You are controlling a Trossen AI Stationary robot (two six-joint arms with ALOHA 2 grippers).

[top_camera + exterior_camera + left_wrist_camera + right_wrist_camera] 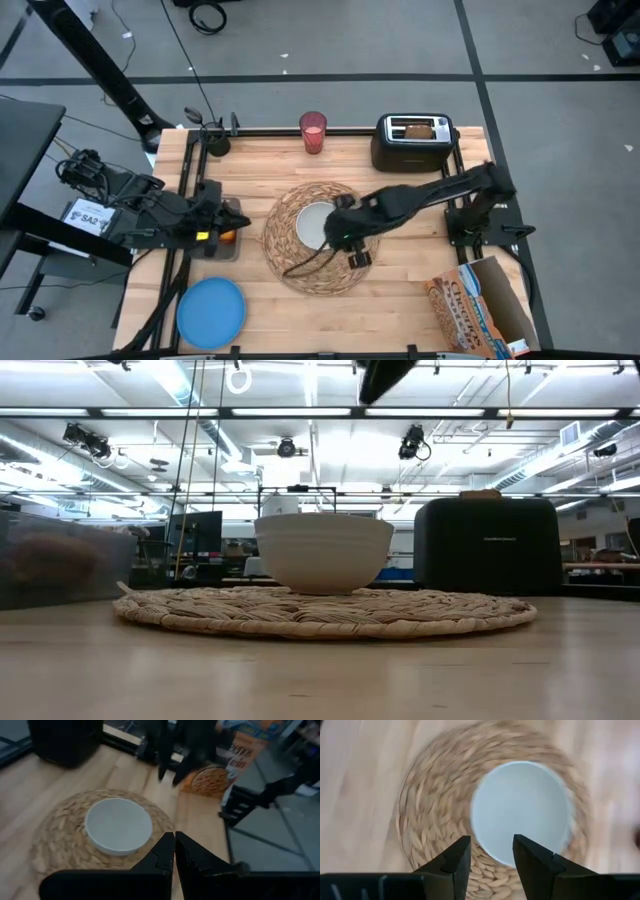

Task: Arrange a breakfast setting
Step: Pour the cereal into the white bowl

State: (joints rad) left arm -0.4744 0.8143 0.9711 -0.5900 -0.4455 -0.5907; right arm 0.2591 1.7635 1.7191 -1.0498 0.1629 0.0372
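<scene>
While the right gripper hangs part-open and empty above the white bowl, it should draw back to the right, leaving the bowl centred on the placemat.

Cereal box cut off at bottom right; whatever's under the left gripper mostly hidden, can't tell.

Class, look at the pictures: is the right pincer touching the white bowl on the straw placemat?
Apart. The low view shows the white bowl standing alone on the straw placemat, nothing on its rim. In the right wrist view the right pincer hangs open above the bowl.
</scene>
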